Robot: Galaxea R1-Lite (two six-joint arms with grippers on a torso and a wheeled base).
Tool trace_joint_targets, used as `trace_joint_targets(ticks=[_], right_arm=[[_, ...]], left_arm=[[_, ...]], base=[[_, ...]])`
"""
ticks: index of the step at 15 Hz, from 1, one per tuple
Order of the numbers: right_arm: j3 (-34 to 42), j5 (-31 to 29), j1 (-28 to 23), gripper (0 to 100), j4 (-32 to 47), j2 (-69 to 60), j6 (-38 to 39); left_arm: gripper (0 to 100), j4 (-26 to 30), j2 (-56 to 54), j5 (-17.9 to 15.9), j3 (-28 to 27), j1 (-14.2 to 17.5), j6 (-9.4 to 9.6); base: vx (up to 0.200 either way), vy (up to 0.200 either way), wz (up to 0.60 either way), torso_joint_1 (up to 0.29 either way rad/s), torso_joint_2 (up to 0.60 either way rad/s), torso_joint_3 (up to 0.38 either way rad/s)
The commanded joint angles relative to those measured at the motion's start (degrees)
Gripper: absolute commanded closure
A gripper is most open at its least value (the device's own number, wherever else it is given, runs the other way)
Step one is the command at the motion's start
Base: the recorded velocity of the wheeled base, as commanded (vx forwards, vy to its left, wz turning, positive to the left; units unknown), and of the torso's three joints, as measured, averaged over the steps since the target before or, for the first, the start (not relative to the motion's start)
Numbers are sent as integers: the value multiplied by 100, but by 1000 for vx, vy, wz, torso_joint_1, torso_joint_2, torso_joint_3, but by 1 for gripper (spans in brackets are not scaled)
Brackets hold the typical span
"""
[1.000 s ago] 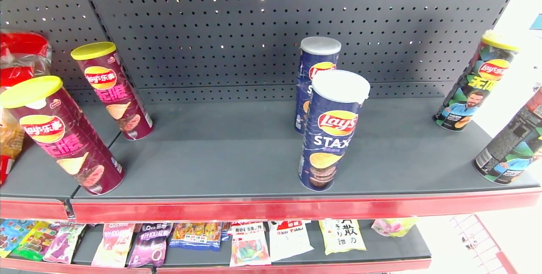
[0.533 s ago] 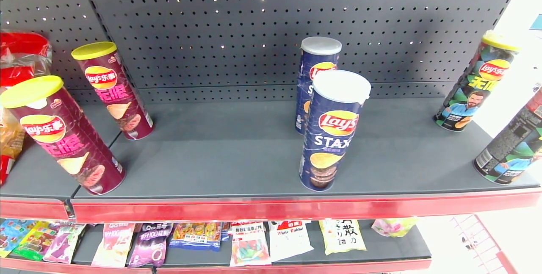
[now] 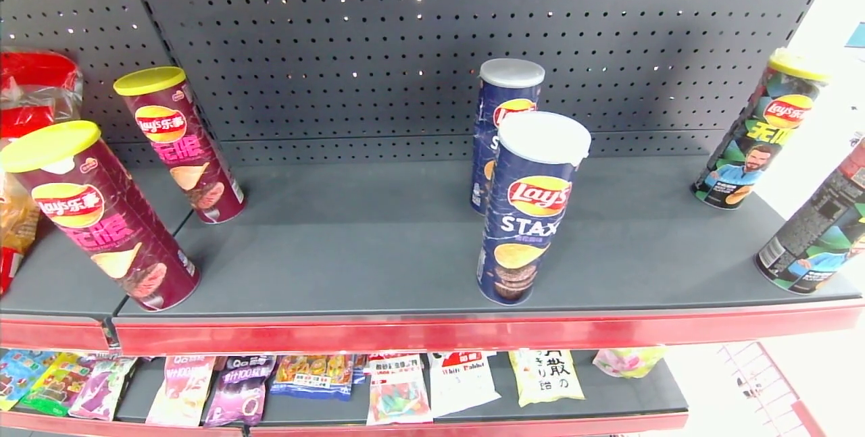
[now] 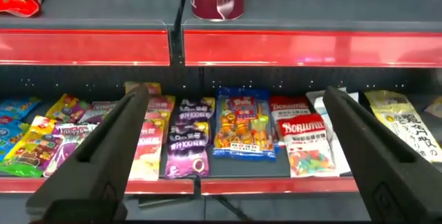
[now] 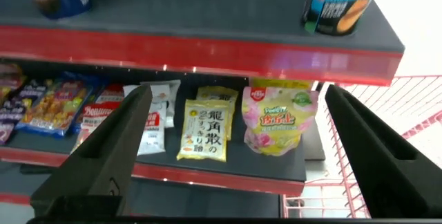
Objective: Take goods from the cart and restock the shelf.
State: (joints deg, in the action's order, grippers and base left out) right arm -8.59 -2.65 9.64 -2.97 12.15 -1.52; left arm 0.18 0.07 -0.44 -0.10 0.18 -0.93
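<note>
Maroon cans: two tall cans with yellow lids in the left part of the head view, the front can (image 3: 101, 221) near the shelf edge and the back can (image 3: 179, 143) nearer the wall.
Shelf: the grey board (image 3: 365, 241) has a wide free strip in the middle of the frame, between the maroon cans and the blue cans.
Blue cans: front one (image 3: 530, 211) and rear one (image 3: 507, 96) stand upright, one just behind the other, a little right of the centre.
Green cans: one (image 3: 760, 133) at the upper right and one (image 3: 814, 234) cut by the right edge.
Snack bags: a row (image 3: 399, 390) on the lower shelf, along the bottom of the frame.
Cart: I judge that the pink wire frame (image 3: 807, 418) in the lower right corner is the cart; the goods inside it cannot be seen.
Left end effector (image 4: 236, 94): fingers spread wide, holding nothing, in front of the lower shelf.
Right end effector (image 5: 238, 92): also spread and empty, in front of the lower shelf.
Step in hand: probably moving the empty right end effector up toward the upper shelf.
Doing it well: grip a can at its middle, keep it upright, and set it down in the free strip, well apart from the standing cans, because such tall cans tip easily.
</note>
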Motion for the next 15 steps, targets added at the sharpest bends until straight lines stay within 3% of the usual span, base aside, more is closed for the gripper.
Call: trace_joint_targets(ticks=[1,5,9,11,13,15], right_arm=[[-1162,-8,29,0,7,1667,-67],[-1742,827,486,0,-45,3434,-375],[-1777,889,925,0,-89,4418,-357],[-1848,897,961,0,-590,5201,-322],[-1874,889,969,0,-1812,6176,-261],[-2041,862,1119,0,-2497,6668,-243]], left_arm=[[0,-1,-7,0,1,-1,5],[0,-1,-7,0,1,-1,5],[0,-1,-7,9,1,-1,5],[0,-1,-7,9,1,-1,5],[0,-1,-7,0,1,-1,5],[0,-1,-7,9,1,-1,5]], base=[[0,0,0,0,0,0],[0,0,0,0,0,0],[0,0,0,0,0,0],[0,0,0,0,0,0],[0,0,0,0,0,0],[0,0,0,0,0,0]])
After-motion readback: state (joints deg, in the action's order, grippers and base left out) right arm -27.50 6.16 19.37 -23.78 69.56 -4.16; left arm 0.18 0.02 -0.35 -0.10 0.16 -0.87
